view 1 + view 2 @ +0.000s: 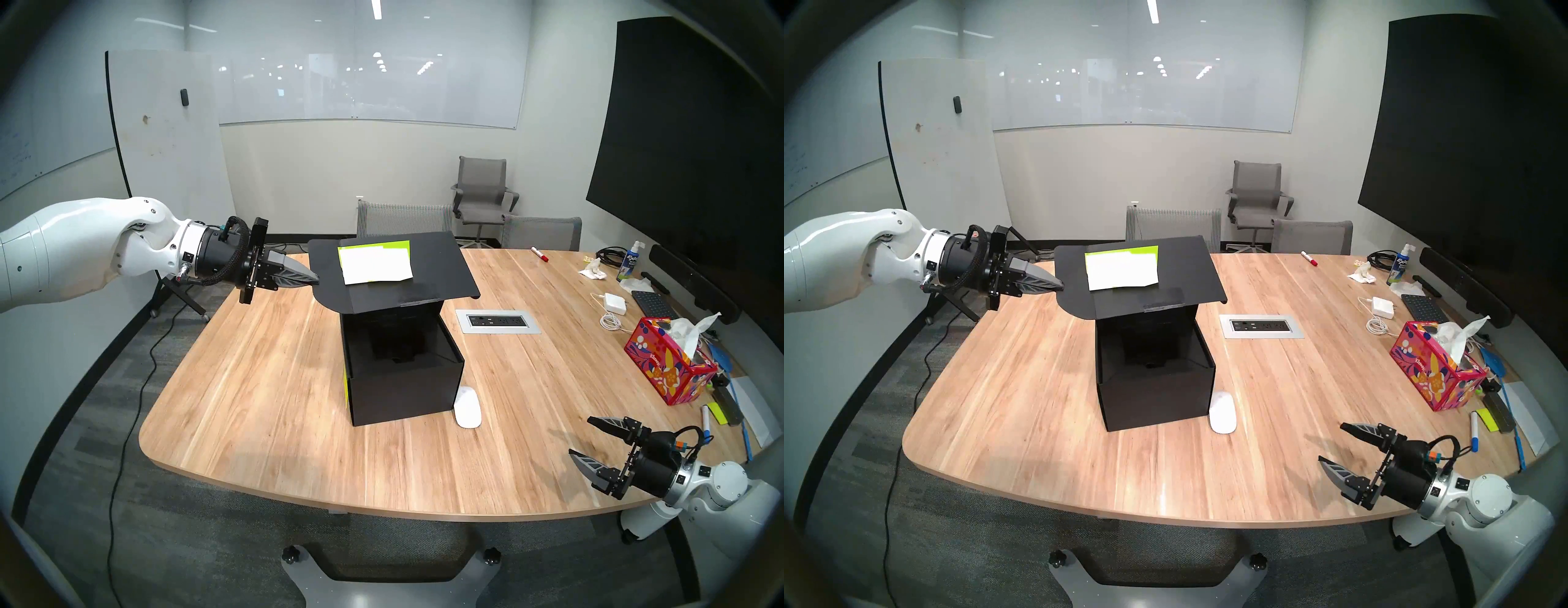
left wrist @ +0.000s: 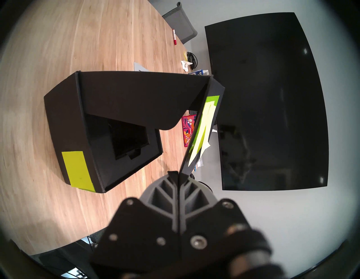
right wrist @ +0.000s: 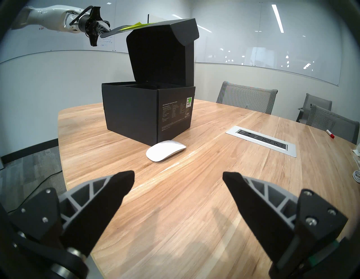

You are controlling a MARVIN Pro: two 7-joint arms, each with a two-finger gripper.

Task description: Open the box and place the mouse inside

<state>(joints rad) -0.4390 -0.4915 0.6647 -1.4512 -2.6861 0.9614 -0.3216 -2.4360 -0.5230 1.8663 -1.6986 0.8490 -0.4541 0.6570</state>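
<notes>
With the left gripper (image 1: 312, 278) clenched on the lid (image 1: 428, 271) of the box (image 1: 403, 382), raise it slowly while the right gripper (image 1: 583, 437), released, waits; the mouse (image 1: 467, 407) lies at the box's 4 o'clock.

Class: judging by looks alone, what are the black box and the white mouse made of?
Large black box: matte cardboard, judging by the folded creases and thin flap edges. Flat oval white mouse: probably glossy hard plastic; its smooth shell shows a soft sheen.

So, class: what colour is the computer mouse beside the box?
Glossy white; the mouse shows best in the right wrist view.
</notes>
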